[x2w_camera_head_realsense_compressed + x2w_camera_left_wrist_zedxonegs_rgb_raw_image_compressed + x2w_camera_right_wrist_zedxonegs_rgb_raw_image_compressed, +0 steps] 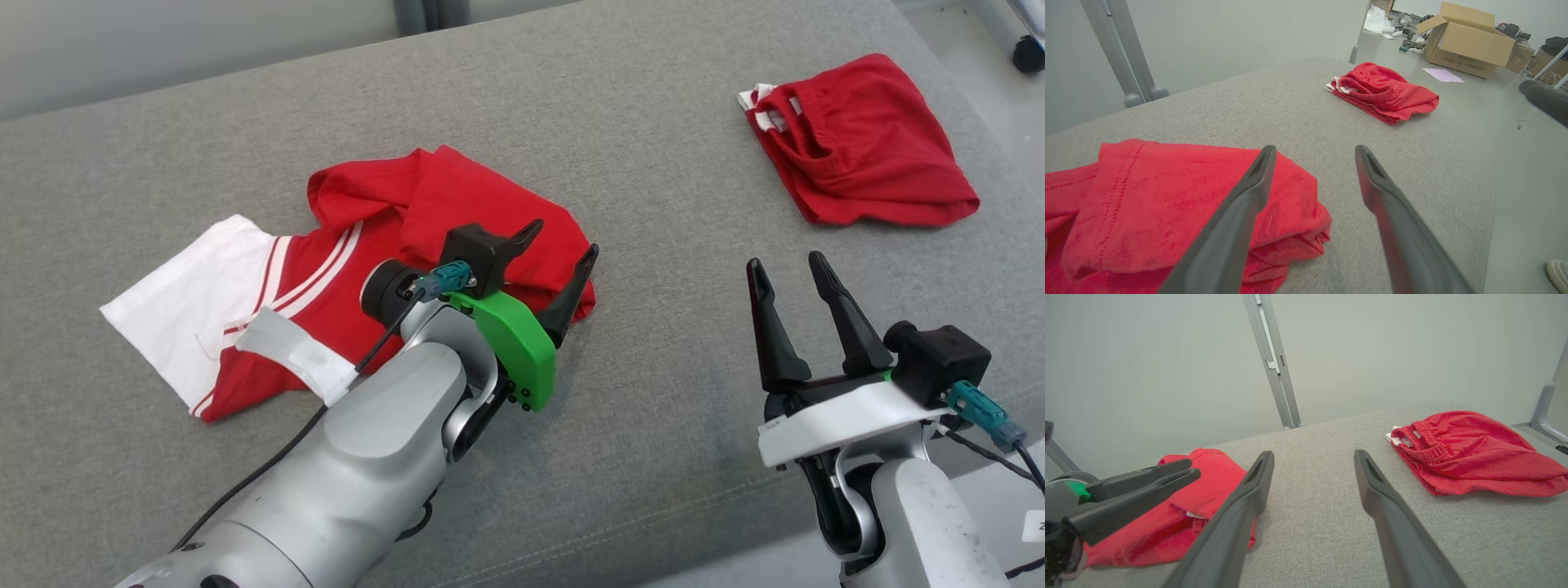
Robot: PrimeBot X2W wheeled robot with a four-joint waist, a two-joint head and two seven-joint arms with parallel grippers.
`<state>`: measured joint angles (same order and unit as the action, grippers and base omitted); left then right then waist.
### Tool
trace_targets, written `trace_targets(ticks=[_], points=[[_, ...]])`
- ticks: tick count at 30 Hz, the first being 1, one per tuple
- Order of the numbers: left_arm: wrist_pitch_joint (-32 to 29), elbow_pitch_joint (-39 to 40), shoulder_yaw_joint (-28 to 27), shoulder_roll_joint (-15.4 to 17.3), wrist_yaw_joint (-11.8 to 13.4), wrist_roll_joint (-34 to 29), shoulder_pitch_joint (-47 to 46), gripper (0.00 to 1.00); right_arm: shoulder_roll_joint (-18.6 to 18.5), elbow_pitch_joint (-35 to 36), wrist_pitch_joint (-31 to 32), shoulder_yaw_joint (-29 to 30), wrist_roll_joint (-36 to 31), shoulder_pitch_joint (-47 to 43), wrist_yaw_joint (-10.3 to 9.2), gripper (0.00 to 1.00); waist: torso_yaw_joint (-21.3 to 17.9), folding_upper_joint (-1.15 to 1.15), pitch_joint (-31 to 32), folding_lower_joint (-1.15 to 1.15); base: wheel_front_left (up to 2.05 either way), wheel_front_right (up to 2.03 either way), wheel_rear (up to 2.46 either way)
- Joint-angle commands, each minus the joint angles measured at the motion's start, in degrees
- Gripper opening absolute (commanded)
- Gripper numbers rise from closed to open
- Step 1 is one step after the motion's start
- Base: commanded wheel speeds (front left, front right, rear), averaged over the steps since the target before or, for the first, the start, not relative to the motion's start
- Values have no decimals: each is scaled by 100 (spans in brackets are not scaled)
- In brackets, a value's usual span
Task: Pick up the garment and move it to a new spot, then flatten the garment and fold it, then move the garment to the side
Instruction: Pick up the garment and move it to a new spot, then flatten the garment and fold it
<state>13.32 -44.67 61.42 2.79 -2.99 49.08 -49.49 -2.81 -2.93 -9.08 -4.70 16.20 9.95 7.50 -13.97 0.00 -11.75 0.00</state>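
At the left of the head view, on the grey fabric-covered tabletop (653,163), lies the task's thing: a red jersey shirt with a white sleeve and white stripes (384,212). It is bunched, not flat. The white sleeve (188,302) is spread toward the left edge of the frame, and the red body is doubled over itself toward the middle.

Just right of centre, the left claw (563,239) hangs over the shirt's right-hand folded edge with its two dark fingers well apart and no cloth between them. In the left wrist view, one finger lies across the red fold and the other over bare grey fabric.

At the lower right of the head view the right claw (785,261) points up the frame, fingers apart and empty, well away from the shirt. A folded pair of red shorts with an elastic waistband (865,147) sits at the upper right.

The flattening step looks to be in hand. Whether the shirt already lies in its new spot cannot be told. Next, the doubled-over red part needs to be pinched at an edge and drawn out, probably with the right claw brought across to hold or pull the opposite side.
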Motion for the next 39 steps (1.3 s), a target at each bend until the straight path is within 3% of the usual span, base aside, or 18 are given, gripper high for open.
trace_targets(ticks=[1, 10, 22, 31, 39], points=[[57, -67, 5, 22, 46, 22, -18, 100, -18, -10, 25, 10, -53, -38, -2, 100, 230, 0, 132, 0, 0, 0, 0], [187, -177, -465, 47, 210, -62, 435, 100, -17, -143, 152, -135, -242, -68, -2, 100, 951, 0, 491, 0, 0, 0, 0], [185, 1395, -1964, 647, 594, -1122, 2256, 100, -23, -1285, 371, -668, -1103, 719, -2, 100, 1836, 0, 753, 0, 0, 0, 0], [182, 2359, -2757, 554, 518, -1392, 3199, 100, -17, -2586, 548, -560, -1850, 1600, -2, 100, 2495, 0, 634, 0, 0, 0, 0], [182, 2665, -2956, 399, 396, -1657, 3417, 100, -21, -3604, 675, -402, -2547, 2194, -3, 100, 3005, 0, 492, 0, 0, 0, 0]])
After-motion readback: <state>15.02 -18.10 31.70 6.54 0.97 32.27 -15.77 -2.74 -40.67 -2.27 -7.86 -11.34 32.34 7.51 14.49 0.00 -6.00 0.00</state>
